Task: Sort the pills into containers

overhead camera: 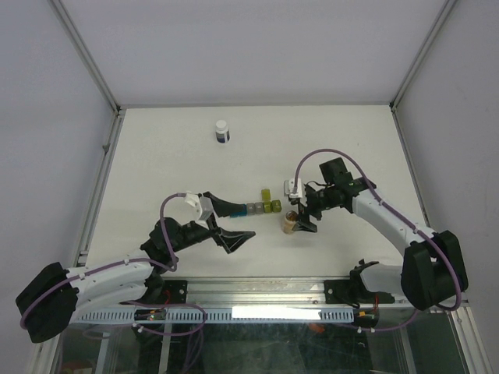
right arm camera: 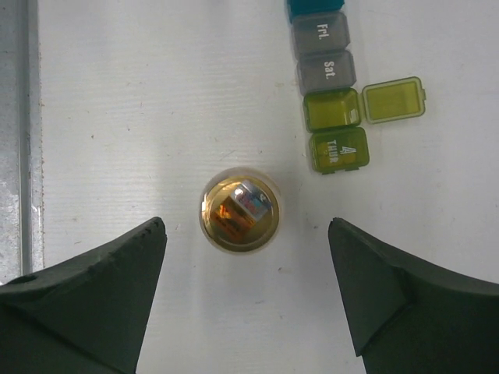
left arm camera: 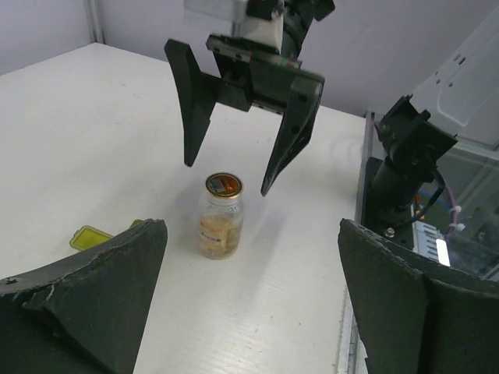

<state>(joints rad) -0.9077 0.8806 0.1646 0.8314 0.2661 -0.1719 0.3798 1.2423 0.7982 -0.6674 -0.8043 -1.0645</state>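
**A:** Where do we stand with the right tool [overhead camera: 304,216]?

**B:** We have it spread wide with nothing in it, hanging straight over the small clear vial with the gold top [right arm camera: 238,210]. In the left wrist view its two black fingers [left arm camera: 195,101] drop either side of that top. Their tips are just above it and not touching.

**A:** And what we have to sort?

**B:** We judge the tiny pale orange pills [left arm camera: 217,234] to be the contents of that vial. We see none loose on the white bench [overhead camera: 171,156]. The vial stands upright, so its long axis points up into the right tool's gap.

**A:** Where do they go?

**B:** Into the strip of small translucent cube compartments [right arm camera: 327,86]. It lies beyond the vial, off toward the finger on the right of the right wrist view, well clear of the gap. One yellow-green compartment [right arm camera: 331,109] has its lid [right arm camera: 394,99] flipped open. The grey compartments [right arm camera: 323,54] beside it are closed.

**A:** And the left tool [overhead camera: 249,221]?

**B:** We have it wide open and empty too, well above the bench. The vial stands ahead of it, near but apart, and the strip's end shows in its view just beside one of its fingers.

**A:** Which arm is nearer?

**B:** The right one, we think. It only needs to come straight down and close across the vial's width.
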